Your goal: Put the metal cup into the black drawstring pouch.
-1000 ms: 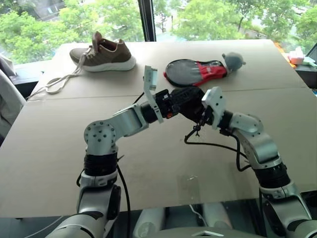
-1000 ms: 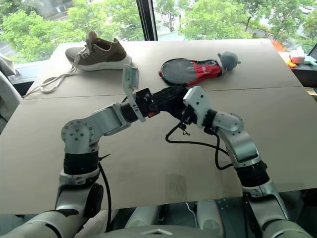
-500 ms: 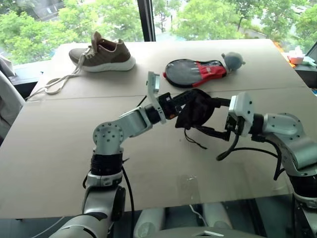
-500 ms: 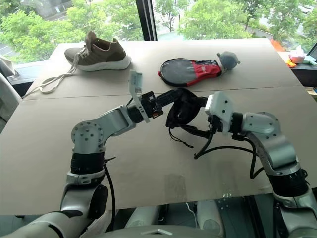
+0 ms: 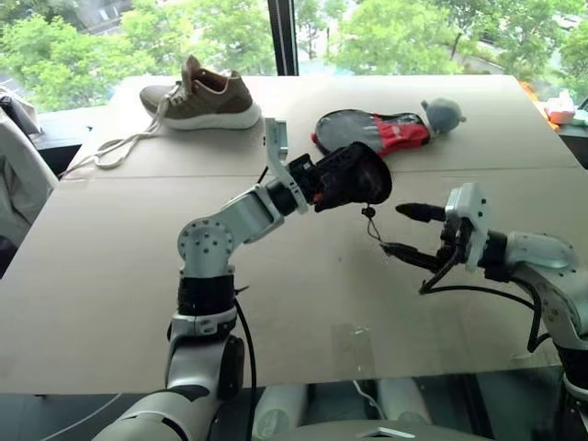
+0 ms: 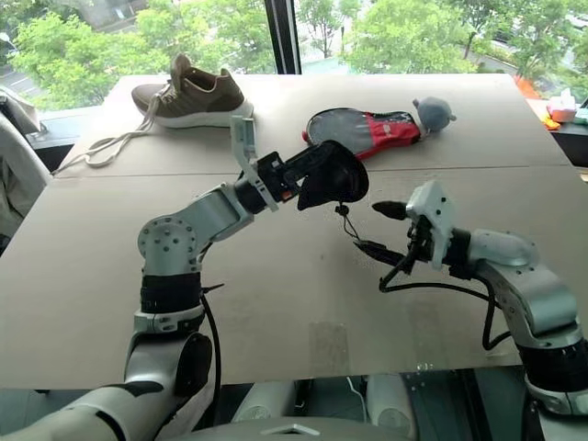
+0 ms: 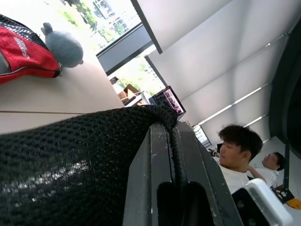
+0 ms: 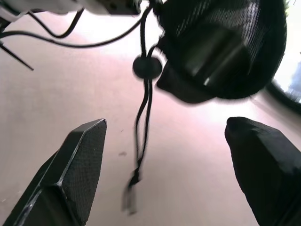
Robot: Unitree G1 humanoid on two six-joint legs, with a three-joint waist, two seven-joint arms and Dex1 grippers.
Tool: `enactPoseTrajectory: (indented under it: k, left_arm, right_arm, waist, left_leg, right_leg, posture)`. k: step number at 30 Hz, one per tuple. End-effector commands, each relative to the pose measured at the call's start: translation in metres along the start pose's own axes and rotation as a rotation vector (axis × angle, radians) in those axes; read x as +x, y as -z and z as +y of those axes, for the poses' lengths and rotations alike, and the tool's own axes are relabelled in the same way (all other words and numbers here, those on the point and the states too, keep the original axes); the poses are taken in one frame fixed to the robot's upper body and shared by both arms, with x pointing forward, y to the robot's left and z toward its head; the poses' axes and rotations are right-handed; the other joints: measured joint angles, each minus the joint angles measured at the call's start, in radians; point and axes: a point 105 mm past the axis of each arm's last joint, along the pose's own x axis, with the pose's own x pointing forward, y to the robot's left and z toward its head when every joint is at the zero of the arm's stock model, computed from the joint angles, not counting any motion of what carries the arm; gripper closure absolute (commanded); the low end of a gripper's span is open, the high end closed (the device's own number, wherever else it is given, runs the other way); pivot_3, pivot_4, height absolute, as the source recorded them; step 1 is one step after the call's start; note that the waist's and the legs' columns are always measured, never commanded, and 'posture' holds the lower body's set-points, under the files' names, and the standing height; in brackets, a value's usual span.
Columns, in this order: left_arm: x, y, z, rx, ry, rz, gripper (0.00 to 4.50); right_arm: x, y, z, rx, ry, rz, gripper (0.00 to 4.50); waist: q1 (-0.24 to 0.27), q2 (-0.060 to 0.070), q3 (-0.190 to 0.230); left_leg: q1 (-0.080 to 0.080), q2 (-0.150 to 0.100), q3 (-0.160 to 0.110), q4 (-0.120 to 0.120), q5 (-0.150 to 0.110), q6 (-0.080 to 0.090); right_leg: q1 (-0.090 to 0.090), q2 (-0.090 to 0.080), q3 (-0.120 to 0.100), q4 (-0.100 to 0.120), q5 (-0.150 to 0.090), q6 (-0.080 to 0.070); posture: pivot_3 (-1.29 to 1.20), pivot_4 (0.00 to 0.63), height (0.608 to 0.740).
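You see one black drawstring pouch (image 5: 347, 175), lifted clear of desk (image 5: 110, 276), mid-desk toward far edge. Left gripper (image 5: 323, 180) clamped tight on pouch rim. One cord (image 8: 143, 110) with toggle hangs from pouch. Metal shape glints through mesh in right wrist view; cannot tell if cup. Right gripper (image 5: 401, 230) spread wide, empty, just beside pouch. Far edge: one shoe (image 5: 200, 96), one paddle cover (image 5: 371, 130), one grey plush (image 5: 442, 114).

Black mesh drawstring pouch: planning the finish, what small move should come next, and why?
Probably lower the black mesh drawstring pouch onto the beige table: the left gripper holds it aloft by its rim, while the right gripper, open and empty, stands apart.
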Motion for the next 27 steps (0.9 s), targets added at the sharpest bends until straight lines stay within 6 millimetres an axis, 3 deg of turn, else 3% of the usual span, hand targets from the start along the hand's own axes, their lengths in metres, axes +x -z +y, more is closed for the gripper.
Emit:
enactPoseTrajectory:
  k: [1,4,10,13,16,20,25,27]
  left_arm:
    - [0.004,-0.006,-0.011,0.013,0.04,-0.024,4.5]
    - [0.004,-0.006,-0.011,0.01,0.042,-0.024,4.5]
    - [0.006,-0.007,-0.007,0.018,0.025,-0.028,4.5]
    - [0.006,-0.009,-0.009,0.024,0.029,-0.032,4.5]
    - [0.006,-0.01,-0.01,0.025,0.032,-0.035,4.5]
    - [0.007,-0.008,-0.009,0.021,0.032,-0.03,4.5]
    - [0.007,-0.007,-0.008,0.017,0.033,-0.029,4.5]
    - [0.007,-0.007,-0.008,0.017,0.034,-0.029,4.5]
  right_arm:
    - [0.01,0.024,0.014,0.05,-0.001,0.053,0.4]
    - [0.028,0.034,0.012,0.06,0.063,0.048,0.4]
    - [0.07,0.031,-0.01,0.015,0.22,-0.018,0.4]
    - [0.079,0.022,-0.018,0.028,0.282,-0.081,0.4]
    - [0.082,0.014,-0.009,0.048,0.244,-0.129,0.4]
    - [0.082,0.016,0.002,0.029,0.191,-0.117,1.73]
    - [0.083,0.012,0.001,0.041,0.196,-0.136,4.27]
    - [0.082,0.013,-0.001,0.042,0.204,-0.13,4.39]
  waist:
    - [-0.002,0.0,0.0]
    - [-0.009,0.0,0.0]
    - [-0.009,0.0,0.0]
    - [-0.004,0.0,0.0]
    - [-0.004,0.0,0.0]
    - [-0.005,0.0,0.0]
    - [-0.008,0.0,0.0]
    - [-0.008,0.0,0.0]
  left_leg:
    - [0.0,0.0,0.0,0.0,0.0,0.0]
    - [0.001,0.001,0.002,0.0,0.0,0.0]
    - [0.003,0.001,0.003,0.001,0.0,0.0]
    - [0.002,0.001,0.002,0.001,0.0,-0.001]
    - [0.001,-0.001,0.001,0.0,0.0,0.0]
    - [-0.001,-0.001,0.001,0.0,0.0,0.0]
    - [0.0,0.0,0.002,-0.001,0.0,0.0]
    - [0.0,0.0,0.002,-0.001,0.0,0.0]
  right_leg:
    - [0.0,0.0,0.0,0.0,0.0,0.0]
    - [0.0,0.001,0.002,0.0,0.0,0.0]
    - [0.001,0.002,0.002,0.001,0.0,0.0]
    - [0.0,0.002,0.001,0.001,0.0,0.0]
    - [-0.001,0.001,0.001,0.001,0.0,0.0]
    - [-0.003,0.001,0.001,0.0,0.0,0.0]
    - [-0.003,0.001,0.002,0.001,0.0,0.0]
    - [-0.003,0.001,0.002,0.001,0.0,0.0]
  posture:
    - [0.0,0.15,0.736]
    - [0.0,0.15,0.736]
    - [0.0,0.15,0.736]
    - [0.0,0.15,0.736]
    - [0.0,0.15,0.736]
    - [0.0,0.15,0.736]
    - [0.0,0.15,0.736]
    - [0.0,0.15,0.736]
